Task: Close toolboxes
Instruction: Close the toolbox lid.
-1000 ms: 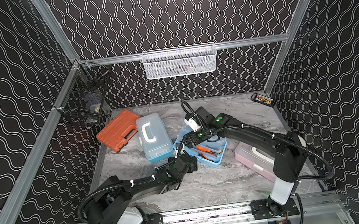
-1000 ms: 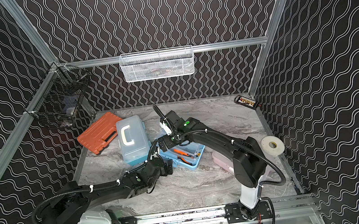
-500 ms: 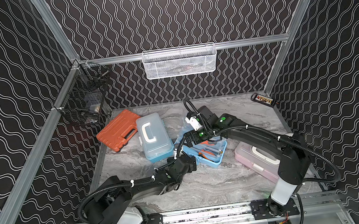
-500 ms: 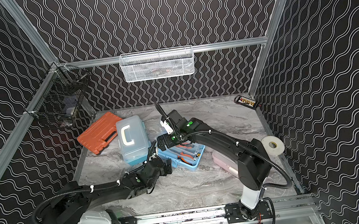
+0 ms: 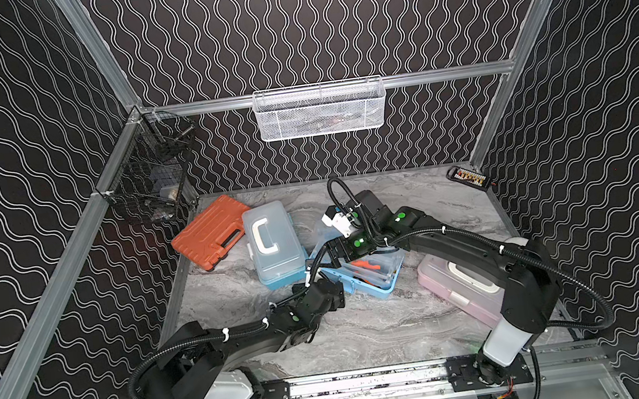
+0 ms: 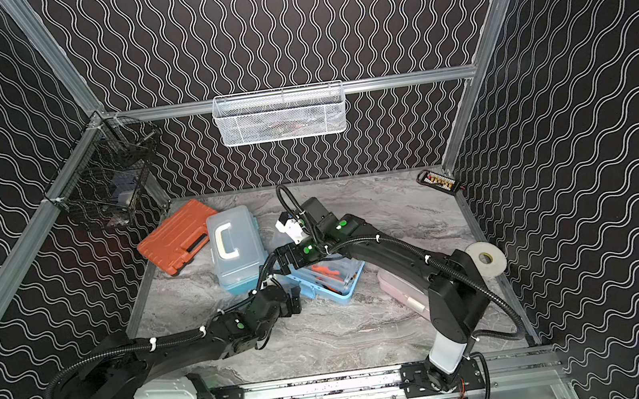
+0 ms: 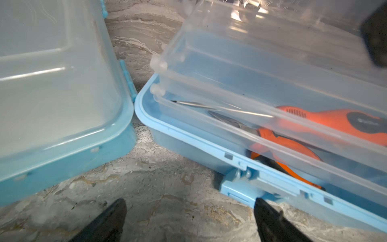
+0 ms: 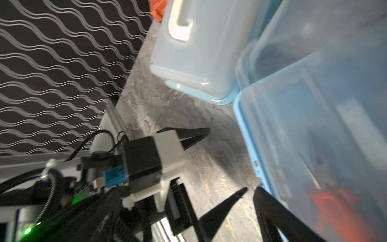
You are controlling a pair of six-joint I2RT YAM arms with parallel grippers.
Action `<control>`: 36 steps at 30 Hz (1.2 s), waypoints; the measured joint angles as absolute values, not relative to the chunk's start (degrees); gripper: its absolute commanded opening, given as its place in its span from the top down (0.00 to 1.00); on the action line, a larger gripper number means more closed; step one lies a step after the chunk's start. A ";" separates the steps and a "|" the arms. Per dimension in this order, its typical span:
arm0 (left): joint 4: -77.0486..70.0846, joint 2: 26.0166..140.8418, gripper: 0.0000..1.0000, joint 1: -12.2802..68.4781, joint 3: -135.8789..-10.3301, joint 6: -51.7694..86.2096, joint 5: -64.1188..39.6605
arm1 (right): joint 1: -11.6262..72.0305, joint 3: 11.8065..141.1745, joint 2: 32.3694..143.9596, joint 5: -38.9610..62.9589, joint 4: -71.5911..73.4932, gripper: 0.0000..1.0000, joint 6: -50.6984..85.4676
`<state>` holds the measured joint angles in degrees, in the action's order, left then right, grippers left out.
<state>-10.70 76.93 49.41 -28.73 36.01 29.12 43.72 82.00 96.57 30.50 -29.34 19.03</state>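
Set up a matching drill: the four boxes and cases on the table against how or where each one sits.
Things:
1. orange case
2. left blue toolbox
3. middle blue toolbox
4. pink toolbox

States or places:
a. open, pliers inside
b. farthest right
c. ribbed, black handle
d. lid shut, beside the orange case

Pairs: 1-c, 2-d, 3-a, 4-b

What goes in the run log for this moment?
target: middle light-blue toolbox | lid: raised | left end effector: open, near front latch | right end effector: open, at lid
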 measured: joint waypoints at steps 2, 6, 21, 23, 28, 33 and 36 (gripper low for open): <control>-10.68 76.42 0.01 49.41 -28.34 36.07 29.15 | 43.77 81.03 95.29 33.34 -28.14 0.01 19.40; -10.39 75.77 0.01 49.36 -27.83 36.16 29.41 | 43.81 80.75 92.95 34.57 -27.97 0.01 20.43; -4.27 68.62 0.01 48.36 -26.94 37.56 31.35 | 43.75 75.50 92.05 -1.45 -40.03 0.03 15.97; -3.79 68.62 0.01 48.27 -26.94 37.56 31.33 | 43.83 74.11 91.50 -2.72 -39.68 0.03 15.77; -3.86 69.93 0.01 48.27 -26.89 37.60 31.20 | 43.83 71.02 89.86 -3.11 -36.73 0.07 15.94; -4.12 70.74 0.01 48.27 -26.96 37.60 30.68 | 43.83 65.36 88.09 -3.51 -30.72 0.10 17.17; -4.89 70.74 0.01 48.18 -26.52 37.76 30.39 | 43.92 62.28 87.39 -4.54 -26.57 0.10 17.76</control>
<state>-4.89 70.74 48.18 -26.52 37.76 30.39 43.92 62.28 87.39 -4.54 -26.57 17.76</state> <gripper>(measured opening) 0.991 0.900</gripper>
